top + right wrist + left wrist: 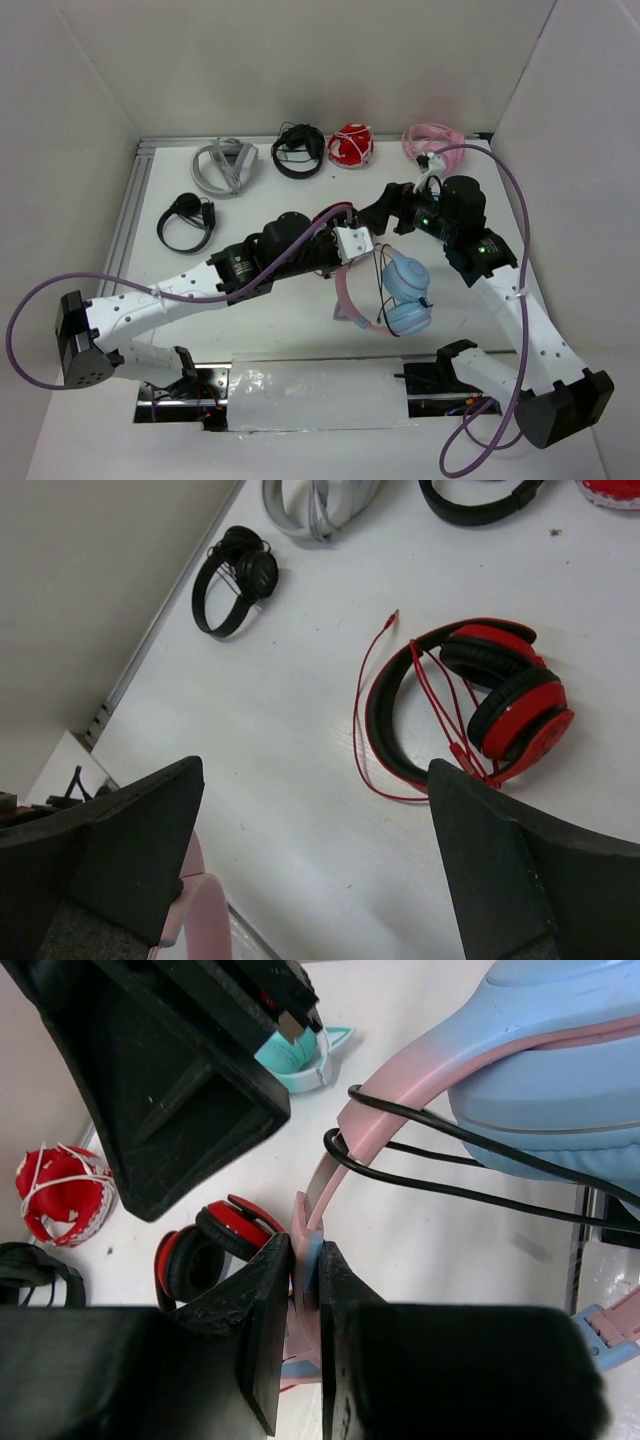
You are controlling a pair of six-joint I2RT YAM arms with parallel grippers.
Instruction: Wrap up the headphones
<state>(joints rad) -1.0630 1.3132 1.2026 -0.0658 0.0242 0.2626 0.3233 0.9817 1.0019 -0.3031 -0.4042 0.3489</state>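
**A:** The headphones (405, 290): where are they, and what has hold of them?

**B:** They are held up over the middle of the table (270, 325), towards its near edge. As far as I can judge, they are not lying on it. The left gripper (303, 1270) is clenched on the pink headband (400, 1090), with one finger on each face of it.

**A:** And the right gripper?

**B:** The right gripper (313, 780) is spread wide with nothing between its fingers. Through the gap I see only the tabletop and a pair of red headphones (470, 695) lying there with its own red lead. A pink edge of the headband shows just beside one finger, so the gripper is near but not touching.

**A:** So how far along is the wrapping?

**B:** Partway, I'd say. The two light-blue ear cups (405, 272) hang close together below the grip. The black cable (470, 1195) crosses the headband in at least two loops, just beyond the left fingers, and runs on under a cup.

**A:** What is left?

**B:** From above, a thin black strand runs down across the cups. I cannot see the plug, so I cannot tell how much cable is loose. My guess is that the slack needs winding on and the end needs securing.
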